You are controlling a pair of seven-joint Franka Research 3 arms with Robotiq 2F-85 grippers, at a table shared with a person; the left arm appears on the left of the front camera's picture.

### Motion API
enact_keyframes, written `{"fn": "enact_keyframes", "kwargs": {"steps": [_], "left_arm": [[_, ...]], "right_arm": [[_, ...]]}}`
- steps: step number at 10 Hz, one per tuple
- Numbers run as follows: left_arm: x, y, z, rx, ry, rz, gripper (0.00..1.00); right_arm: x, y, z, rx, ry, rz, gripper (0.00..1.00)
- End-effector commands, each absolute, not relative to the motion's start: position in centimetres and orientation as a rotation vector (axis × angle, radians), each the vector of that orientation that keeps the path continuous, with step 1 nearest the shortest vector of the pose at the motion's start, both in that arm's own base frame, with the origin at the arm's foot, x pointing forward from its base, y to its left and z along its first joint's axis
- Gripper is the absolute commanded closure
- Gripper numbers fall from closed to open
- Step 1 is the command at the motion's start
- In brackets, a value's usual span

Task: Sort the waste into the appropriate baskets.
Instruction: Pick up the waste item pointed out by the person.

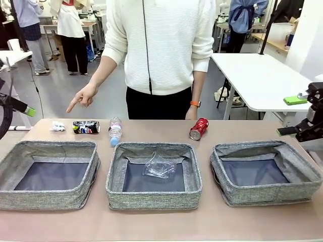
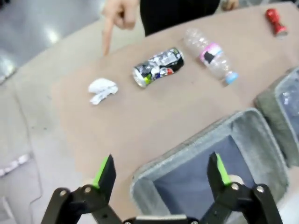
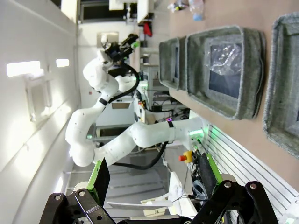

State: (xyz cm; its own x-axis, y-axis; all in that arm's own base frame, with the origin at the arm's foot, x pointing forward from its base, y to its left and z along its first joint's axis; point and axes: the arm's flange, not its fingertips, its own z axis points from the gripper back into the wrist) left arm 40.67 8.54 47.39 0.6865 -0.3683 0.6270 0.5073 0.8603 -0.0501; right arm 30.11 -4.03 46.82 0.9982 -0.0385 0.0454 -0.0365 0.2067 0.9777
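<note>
In the front view three grey baskets stood in a row across the lower half of the frame: the left basket [image 1: 50, 199], the middle basket [image 1: 154, 199] and the right basket [image 1: 267, 194]. A clear cup [image 1: 159, 166] lay inside the middle basket, and the other two showed bare dark lining. Behind them, in the middle band of the frame, lay from left to right the paper wad [image 1: 57, 126], the dark can [image 1: 86, 127] and the bottle [image 1: 115, 131], with the red can [image 1: 199, 128] apart, right of centre. A person's hand [image 1: 83, 97] in the upper left pointed one finger down near the wad. The left wrist view gave these things closer: the wad at centre left, the dark can on its side beside it, the bottle with its blue cap toward the baskets, and the red can in the upper right corner. At its bottom edge the left gripper [image 2: 161, 168] had its fingers spread wide with nothing between them, above a corner of the left basket. The right wrist view, rolled sideways, showed the middle basket and cup at upper right, the left arm [image 3: 100, 74] at upper left, and the right gripper [image 3: 154, 170] at the bottom, released as well and grasping nothing.
</note>
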Motion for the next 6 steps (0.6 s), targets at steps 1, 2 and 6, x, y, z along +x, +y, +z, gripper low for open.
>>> {"fn": "enact_keyframes", "kwargs": {"steps": [1, 2, 6], "left_arm": [[38.6, 10.0, 48.3, -0.397, -0.686, -0.482, 0.00], [40.7, 8.5, 47.4, -0.228, -0.649, -0.495, 0.00], [51.6, 8.7, 47.6, -0.210, -0.424, -0.360, 0.00]], "right_arm": [[30.1, -3.8, 47.4, 1.382, -0.059, -0.020, 0.00], [30.1, -3.8, 47.4, 1.382, -0.059, -0.020, 0.00], [30.1, -3.8, 47.4, 1.382, -0.059, -0.020, 0.00]]}}
